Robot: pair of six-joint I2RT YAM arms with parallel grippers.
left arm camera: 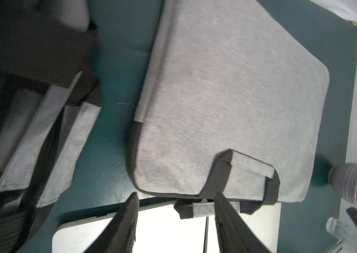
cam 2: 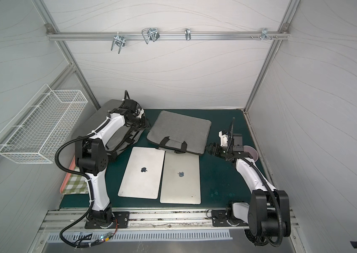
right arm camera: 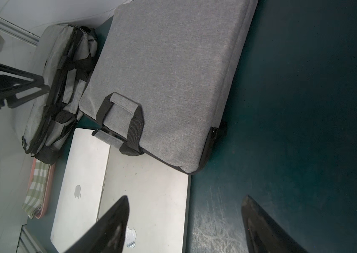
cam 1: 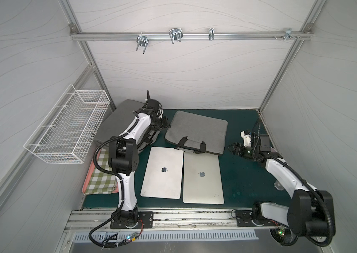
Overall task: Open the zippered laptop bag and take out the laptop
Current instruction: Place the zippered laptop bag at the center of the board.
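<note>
laptops [cam 1: 162, 175] lie outside the grey bag [cam 1: 197, 131]; left gripper [left arm camera: 175, 195] and right gripper [right arm camera: 185, 197] gape, grasping nothing

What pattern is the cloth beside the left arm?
Green-and-white check; the cloth shows best in a top view.

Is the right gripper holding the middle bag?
No, the right gripper is open and empty, beside the middle bag.

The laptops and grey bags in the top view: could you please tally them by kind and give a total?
Silver laptops: 2
Grey bags: 2 (the left one is partly hidden, so it could be more than one)
Total: 4
</note>
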